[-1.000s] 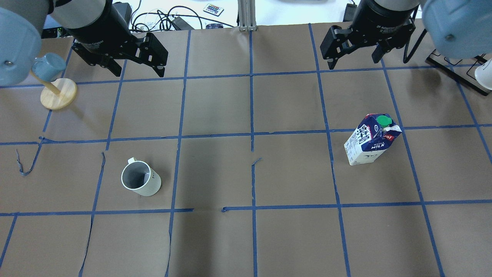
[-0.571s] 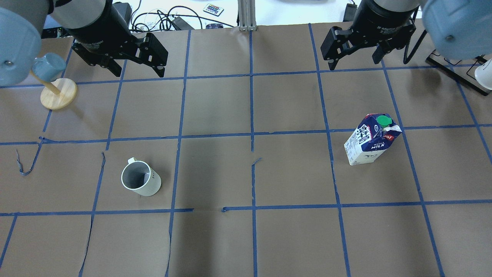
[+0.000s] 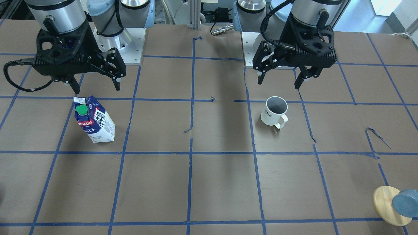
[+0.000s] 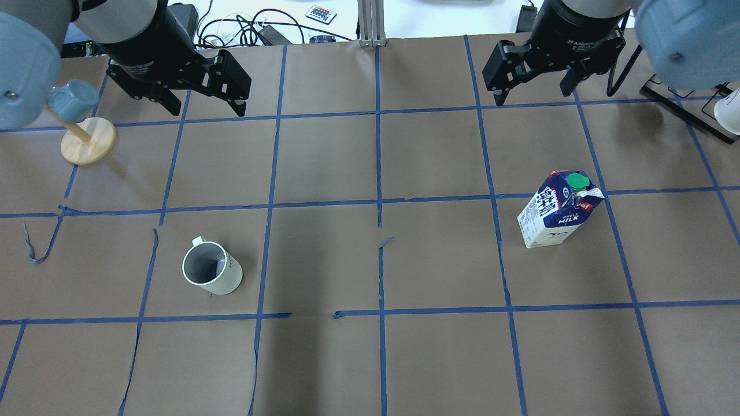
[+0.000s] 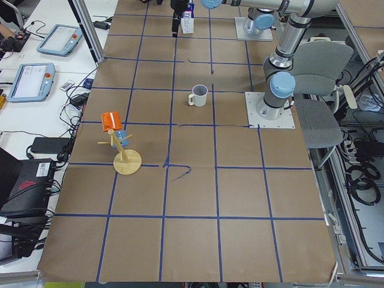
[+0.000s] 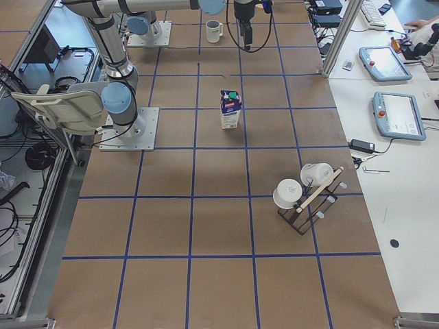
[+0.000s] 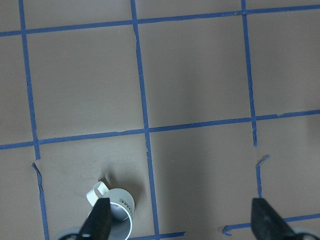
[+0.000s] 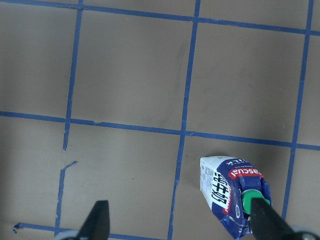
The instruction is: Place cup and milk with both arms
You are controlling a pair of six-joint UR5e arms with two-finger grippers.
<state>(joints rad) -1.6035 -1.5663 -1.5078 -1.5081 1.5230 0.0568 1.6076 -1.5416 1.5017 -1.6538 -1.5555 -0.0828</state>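
Note:
The white cup [image 4: 211, 268] with "HOME" on its side [image 3: 274, 112] stands upright on the table's left half. My left gripper [image 4: 207, 108] is open and empty, raised above the table and farther back than the cup; it also shows in the front view [image 3: 278, 84]. The left wrist view shows the cup [image 7: 115, 217] beside one fingertip [image 7: 100, 220]. The blue and white milk [image 4: 558, 209] with its green cap stands upright on the right half [image 3: 94, 119]. My right gripper [image 4: 531, 97] is open and empty, raised behind the milk [image 8: 235, 197].
A wooden mug tree [image 4: 87, 138] with a blue-grey cup stands at the far left. A black rack [image 6: 305, 195] with white cups stands at the far right. Blue tape lines grid the brown table [image 4: 376, 260]. Cables lie beyond the far edge.
The right gripper has not moved. The left gripper has barely moved. The cup and the milk have not moved.

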